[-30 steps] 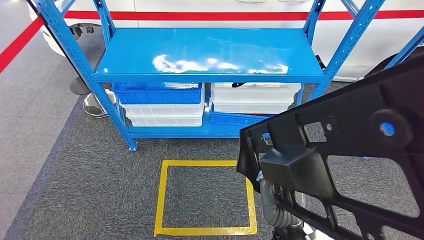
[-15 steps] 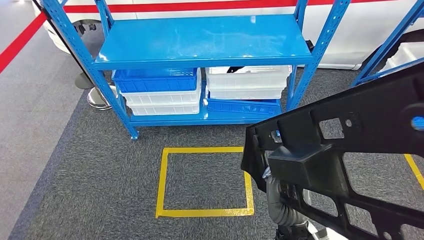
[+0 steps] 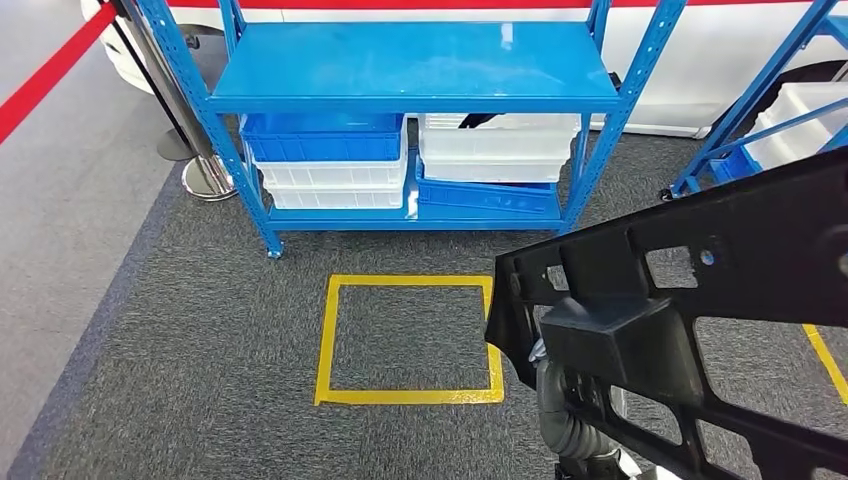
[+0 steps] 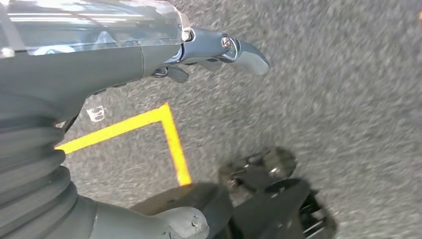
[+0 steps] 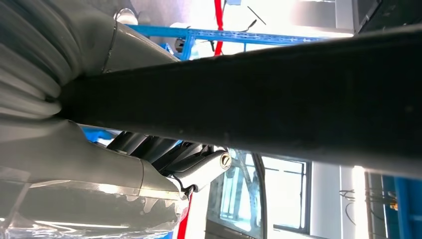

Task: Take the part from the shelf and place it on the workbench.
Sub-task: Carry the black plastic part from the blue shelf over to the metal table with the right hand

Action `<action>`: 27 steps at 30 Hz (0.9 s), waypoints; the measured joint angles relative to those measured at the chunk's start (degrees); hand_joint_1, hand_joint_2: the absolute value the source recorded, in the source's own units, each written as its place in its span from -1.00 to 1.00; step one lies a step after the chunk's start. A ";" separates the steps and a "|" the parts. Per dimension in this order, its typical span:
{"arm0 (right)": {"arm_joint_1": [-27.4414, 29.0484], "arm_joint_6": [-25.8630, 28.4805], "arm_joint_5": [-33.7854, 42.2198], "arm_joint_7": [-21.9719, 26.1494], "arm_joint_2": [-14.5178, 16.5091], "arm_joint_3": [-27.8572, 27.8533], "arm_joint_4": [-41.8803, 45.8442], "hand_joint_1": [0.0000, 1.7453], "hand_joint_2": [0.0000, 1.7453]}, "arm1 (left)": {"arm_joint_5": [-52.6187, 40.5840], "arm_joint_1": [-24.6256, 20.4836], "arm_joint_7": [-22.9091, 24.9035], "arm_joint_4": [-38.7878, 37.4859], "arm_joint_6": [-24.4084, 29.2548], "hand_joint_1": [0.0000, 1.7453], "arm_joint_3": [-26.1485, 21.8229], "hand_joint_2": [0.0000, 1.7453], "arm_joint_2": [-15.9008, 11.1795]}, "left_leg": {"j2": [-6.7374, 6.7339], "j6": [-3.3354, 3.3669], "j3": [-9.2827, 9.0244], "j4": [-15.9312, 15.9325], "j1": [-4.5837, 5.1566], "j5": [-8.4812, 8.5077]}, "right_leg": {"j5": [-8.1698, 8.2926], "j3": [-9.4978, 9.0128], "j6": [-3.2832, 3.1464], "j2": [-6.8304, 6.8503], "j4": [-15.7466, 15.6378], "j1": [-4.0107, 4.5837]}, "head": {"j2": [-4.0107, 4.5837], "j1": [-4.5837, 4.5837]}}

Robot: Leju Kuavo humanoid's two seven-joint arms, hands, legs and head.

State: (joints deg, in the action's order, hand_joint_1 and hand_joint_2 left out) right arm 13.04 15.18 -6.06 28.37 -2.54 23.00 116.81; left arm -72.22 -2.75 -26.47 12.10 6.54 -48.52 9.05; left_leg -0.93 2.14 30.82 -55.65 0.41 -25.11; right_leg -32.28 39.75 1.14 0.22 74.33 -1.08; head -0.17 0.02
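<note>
R hand [image 5: 149, 154]: dark fingers [image 5: 144, 147] curl up under a thick black bar, thumb side above it, so it's clamped round the part [image 3: 700, 290] – the bar runs across the middle of the R wrist view. In head view the part is a big black plastic frame w/ cut-out windows, filling lower right of the frame, held up off the floor, tilted, its near end at centre-bottom over the ribbed grey wrist cover.

L hand [image 4: 214, 55]: fingers [image 4: 249, 56] stretched out straight, apart from the thumb at bottom of frame, nothing in them – released, hanging over grey carpet [image 4: 338, 89].

Outward: yellow tape square [image 3: 408, 340] on the carpet, centre of head view, just left of the part's near end. Blue shelf [image 3: 415, 65] upper centre, top deck bare; blue and white bins [image 3: 325, 160] stacked on its lower deck. Second blue rack [image 3: 760, 90] at upper right. Red barrier strap [image 3: 50, 75] upper left.
</note>
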 joint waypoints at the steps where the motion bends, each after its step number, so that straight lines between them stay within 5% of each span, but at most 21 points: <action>1: 0.01 0.06 -0.08 0.06 0.00 -0.02 0.03 1.00 1.00 | -0.01 0.02 -0.01 -0.01 0.00 -1.00 0.00 1.00 0.01 | -0.02 -0.22 1.11 -0.51 -0.08 0.47 | 1.73 -1.51 0.20 0.01 -0.78 -0.24 | 0.00 0.02; 3: 0.02 0.32 -0.30 0.28 0.00 -0.08 0.27 1.00 1.00 | -0.03 -0.02 -0.07 -0.01 0.00 -1.00 0.00 1.00 0.01 | 0.06 -0.78 3.19 -1.84 -0.18 1.18 | 3.33 -7.06 0.46 -0.01 -7.39 -0.51 | 0.00 0.05; 5: 0.02 0.74 -0.54 0.60 0.02 -0.14 0.68 1.00 1.00 | -0.19 -0.14 -0.11 -0.01 0.02 -1.00 0.00 1.00 0.00 | 0.19 -1.48 4.47 -2.90 -0.12 1.81 | 1.72 -11.42 0.06 -0.12 -14.07 -0.35 | 0.00 0.04; 6: 0.03 0.92 -0.62 0.72 0.03 -0.16 0.84 1.00 1.00 | -0.28 -0.18 -0.11 -0.01 0.03 -1.00 0.00 1.00 0.00 | 0.24 -1.84 4.80 -3.07 -0.09 2.21 | 0.96 -12.05 -0.32 -0.17 -15.55 -0.11 | 0.00 0.04; 9: 0.07 1.16 -0.69 0.90 0.09 -0.27 1.07 1.00 1.00 | -0.38 -0.04 -0.10 -0.02 0.05 -1.00 0.00 1.00 -0.02 | 0.39 -2.90 5.79 -3.79 -0.36 1.81 | 2.27 -10.67 -1.86 0.04 -15.97 -0.09 | 0.00 0.03; 13: 0.10 1.39 -0.69 0.92 0.26 -0.38 1.26 1.00 1.00 | -0.43 -0.23 -0.09 -0.01 0.03 -1.00 0.00 1.00 -0.02 | 0.52 -3.91 8.47 -14.85 -0.66 -8.13 | 4.95 -7.43 -2.92 0.38 -15.91 0.02 | 0.00 -0.42; 14: 0.10 1.55 -0.69 0.92 0.26 -0.39 1.26 1.00 1.00 | -0.46 -0.27 -0.07 -0.02 0.02 -1.00 0.01 1.00 -0.02 | 0.52 -3.99 8.42 -17.51 -0.68 -9.00 | 5.55 -6.54 -2.92 0.41 -15.78 0.09 | 0.00 -0.40; 16: 0.11 1.88 -0.69 0.91 0.26 -0.42 1.26 1.00 1.00 | -0.57 -0.26 -0.01 -0.02 0.00 -1.00 0.01 1.00 -0.02 | 0.52 -3.92 5.89 -17.58 -0.69 -7.27 | 6.68 -4.79 -2.79 0.42 -15.46 0.19 | 0.00 -0.41; 19: 0.10 2.04 -0.67 0.90 0.33 -0.50 1.27 1.00 1.00 | -0.75 -0.17 0.10 -0.01 0.00 -1.00 0.01 1.00 -0.04 | 0.64 -3.27 -2.57 -6.06 -0.55 -4.89 | 8.19 -3.00 -2.19 0.35 -15.14 0.31 | 0.00 -0.40; 21: 0.08 2.05 -0.67 0.90 0.41 -0.52 1.29 1.00 1.00 | -0.80 -0.12 0.09 -0.01 0.00 -1.00 0.02 1.00 -0.06 | 0.77 -2.74 -5.27 -1.01 -0.24 -5.59 | 9.30 -2.60 -1.54 0.45 -15.37 0.32 | 0.00 -0.42; 24: 0.11 2.08 -0.67 0.90 0.49 -0.61 1.31 1.00 1.00 | -0.81 0.03 0.10 -0.02 -0.01 -1.00 0.02 1.00 -0.08 | 0.58 -1.64 -4.57 -0.06 -0.33 -4.27 | 9.64 -2.20 -0.56 0.41 -15.47 0.27 | 0.00 -0.49; 25: 0.13 2.10 -0.67 0.90 0.51 -0.68 1.33 1.00 1.00 | -0.83 0.04 0.11 -0.02 -0.02 -1.00 0.02 1.00 -0.09 | 0.44 -1.09 -4.12 0.12 -0.46 -3.61 | 8.07 -1.71 -0.34 0.29 -14.36 0.26 | 0.00 -0.35; 27: 0.15 2.16 -0.67 0.89 0.51 -0.83 1.37 1.00 1.00 | -0.87 0.04 0.11 -0.02 -0.02 -1.00 0.03 1.00 -0.12 | 0.26 -0.33 -2.81 0.11 -0.43 -2.38 | 2.39 -0.07 -0.09 0.08 -8.84 0.20 | 0.00 -0.07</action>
State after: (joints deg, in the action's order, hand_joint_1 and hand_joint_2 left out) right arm 13.19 17.35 -6.73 29.26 -2.02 22.17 118.19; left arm -73.09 -2.71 -26.36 12.09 6.51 -48.49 8.93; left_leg -0.67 1.81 28.01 -55.54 -0.02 -27.49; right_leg -29.89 39.67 1.06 0.30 65.49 -0.89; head -0.17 -0.05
